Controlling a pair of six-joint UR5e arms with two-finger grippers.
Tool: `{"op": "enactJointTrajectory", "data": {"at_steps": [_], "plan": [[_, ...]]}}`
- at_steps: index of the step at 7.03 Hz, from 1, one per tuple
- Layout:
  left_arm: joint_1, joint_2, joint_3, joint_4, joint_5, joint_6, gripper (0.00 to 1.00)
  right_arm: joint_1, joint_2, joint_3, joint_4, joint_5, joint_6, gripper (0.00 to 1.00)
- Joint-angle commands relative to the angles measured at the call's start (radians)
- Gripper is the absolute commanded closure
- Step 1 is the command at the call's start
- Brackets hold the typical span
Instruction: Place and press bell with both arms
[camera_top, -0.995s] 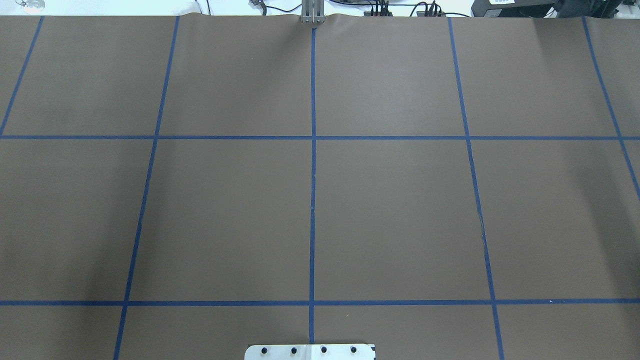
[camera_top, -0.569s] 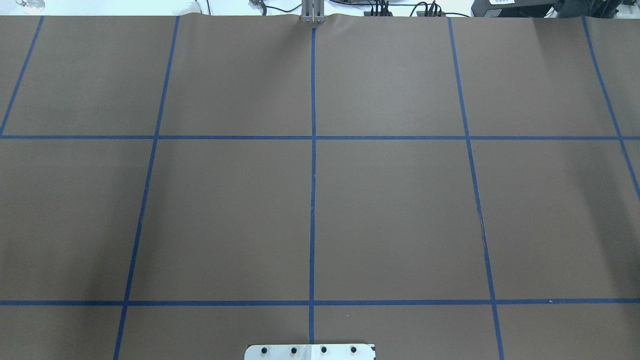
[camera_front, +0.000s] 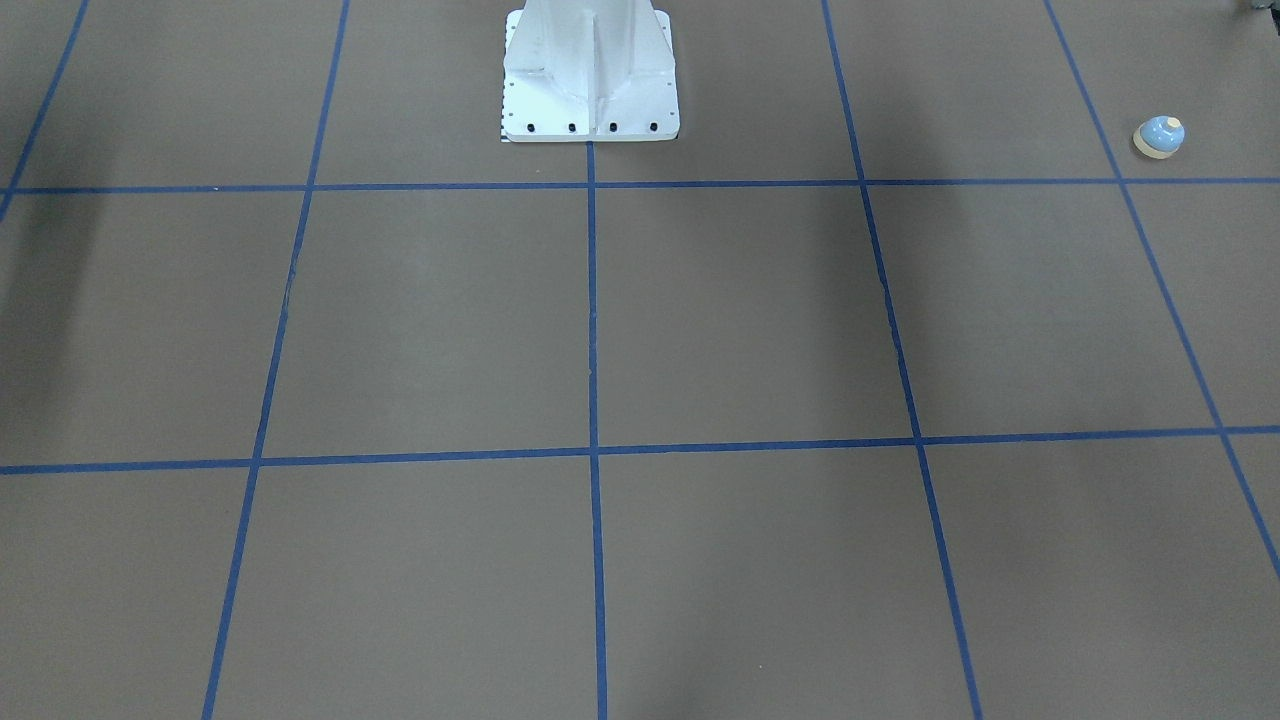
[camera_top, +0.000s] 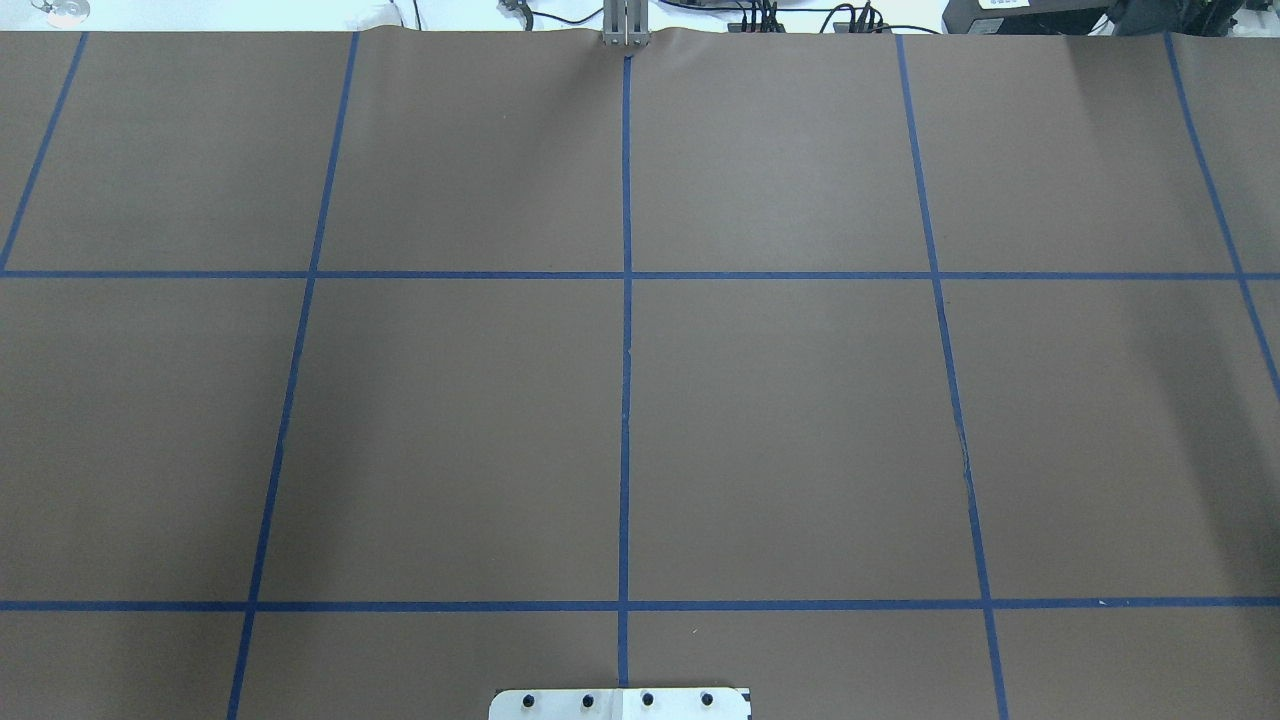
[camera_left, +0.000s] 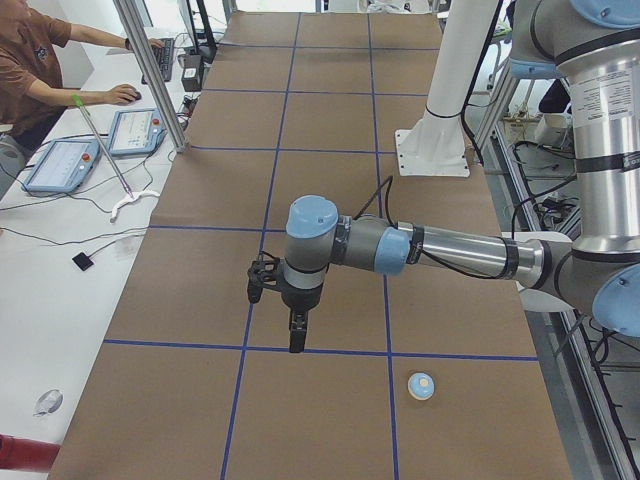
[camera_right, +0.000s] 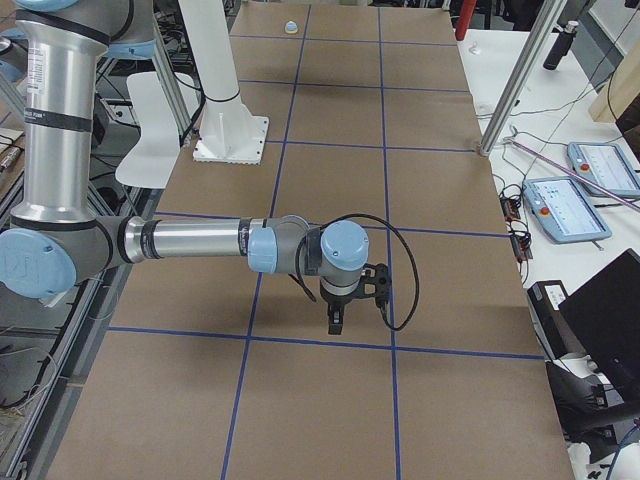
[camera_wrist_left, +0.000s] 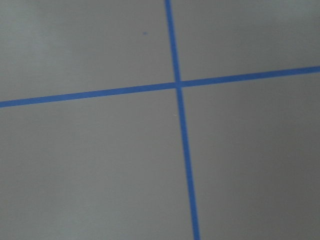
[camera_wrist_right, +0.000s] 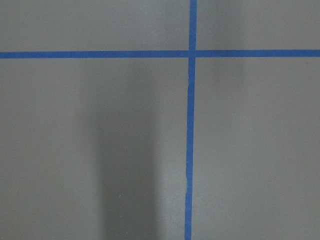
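The bell (camera_front: 1159, 136) is a small light-blue dome with a cream base and button. It stands upright on the brown table near the robot's left end, and also shows in the exterior left view (camera_left: 422, 385) and far away in the exterior right view (camera_right: 290, 27). My left gripper (camera_left: 296, 340) hangs above the table, apart from the bell and farther from the table's near edge. My right gripper (camera_right: 336, 325) hangs over the table's other end. I cannot tell whether either is open or shut. Neither shows in the overhead, front or wrist views.
The white pedestal base (camera_front: 590, 70) is bolted at the robot's side of the table (camera_top: 450, 420), which carries a blue tape grid. An operator (camera_left: 40, 60) sits at a side bench with tablets (camera_left: 60, 165).
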Motion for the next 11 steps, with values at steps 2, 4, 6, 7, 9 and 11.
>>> {"op": "enactJointTrajectory", "data": {"at_steps": [2,4,6,7,9,11], "plan": [[0.198,0.046,-0.07,0.002,0.24,-0.584,0.0,0.0,-0.014,0.027,-0.002,0.011,0.001,0.0],[0.279,0.099,-0.081,-0.002,0.292,-0.86,0.0,-0.002,-0.062,0.016,-0.002,0.008,0.0,0.0],[0.413,0.132,-0.084,0.011,0.328,-1.196,0.0,0.0,-0.076,0.055,0.007,-0.004,-0.002,0.0],[0.475,0.133,-0.083,0.062,0.33,-1.358,0.0,0.018,-0.073,0.053,0.006,-0.05,0.0,0.0],[0.556,0.133,-0.08,0.202,0.325,-1.581,0.0,0.018,-0.073,0.074,0.006,-0.075,0.001,0.0],[0.619,0.133,-0.073,0.307,0.313,-1.794,0.0,0.006,-0.02,0.07,-0.003,-0.053,0.001,0.0]]}}
